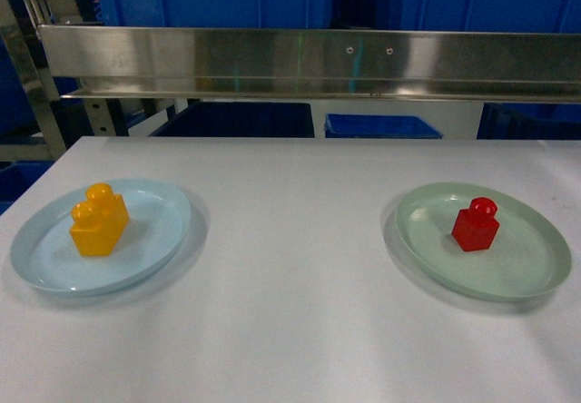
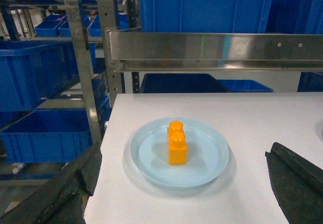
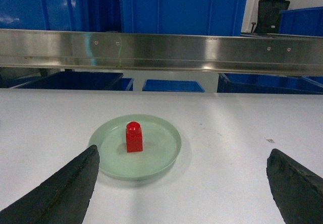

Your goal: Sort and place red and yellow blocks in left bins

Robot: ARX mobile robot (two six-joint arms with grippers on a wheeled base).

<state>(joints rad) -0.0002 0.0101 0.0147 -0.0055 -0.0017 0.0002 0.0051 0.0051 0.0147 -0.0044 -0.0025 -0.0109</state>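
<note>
The white table point(image 1: 290, 330) carries two shallow round plates. Near its left edge lies a pale blue plate point(image 1: 36, 258), and the orange-yellow stepped brick point(image 1: 99, 221) stands upright on it, studs up, a little toward the plate's far left side. Near the right edge lies a pale green plate point(image 1: 536, 267), with the small red cube point(image 1: 476, 224) upright on it, its single stud on top.

The left tool point(image 2: 184, 183) hangs back from the blue plate with its dark fingers point(image 2: 65, 188) spread wide, holding nothing; the yellow brick sits between and beyond them. The right tool point(image 3: 181, 183) is likewise wide apart and empty, the red cube ahead of it, left of centre.

Beyond the far edge of the table runs a steel rail point(image 1: 300, 63), with blue crates point(image 1: 381, 126) below and behind it. More blue crates point(image 2: 35, 72) sit on a metal rack off the table's left edge.
</note>
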